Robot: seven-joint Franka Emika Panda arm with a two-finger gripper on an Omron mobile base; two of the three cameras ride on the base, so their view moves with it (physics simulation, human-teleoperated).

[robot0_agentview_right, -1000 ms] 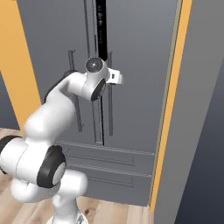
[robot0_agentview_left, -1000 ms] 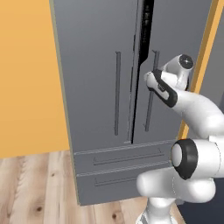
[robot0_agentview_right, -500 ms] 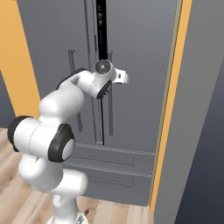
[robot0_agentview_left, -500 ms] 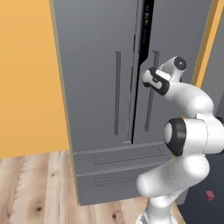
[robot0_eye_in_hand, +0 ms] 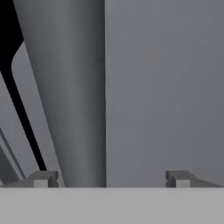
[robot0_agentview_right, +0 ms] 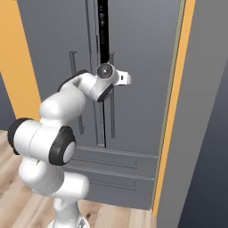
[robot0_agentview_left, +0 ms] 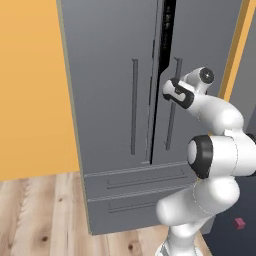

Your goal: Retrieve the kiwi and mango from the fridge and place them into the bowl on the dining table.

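Note:
The dark grey fridge (robot0_agentview_left: 115, 100) stands shut on its left door, and its right door (robot0_agentview_right: 142, 67) is shut too, with a black display panel along the upper seam. My gripper (robot0_agentview_left: 172, 92) is at the right door's vertical bar handle (robot0_agentview_left: 171, 125), high up on it. In the hand view the fingertips (robot0_eye_in_hand: 41, 178) stand wide apart and the gripper (robot0_eye_in_hand: 109, 179) is open, with the grey handle bar (robot0_eye_in_hand: 65, 87) rising between them, nearer the left tip. Kiwi, mango, bowl and dining table are out of view.
Two lower drawers (robot0_agentview_left: 135, 192) sit under the doors. An orange wall (robot0_agentview_left: 30, 90) lies to the left, and an orange strip (robot0_agentview_right: 173, 111) with a grey panel (robot0_agentview_right: 205, 133) to the right. The floor (robot0_agentview_left: 35, 215) is wood. A small red object (robot0_agentview_left: 240, 223) lies low on the right.
The arm has folded in closer to the fridge, its elbow rising and swinging over. The hand has stayed at the right door handle. The doors look the same.

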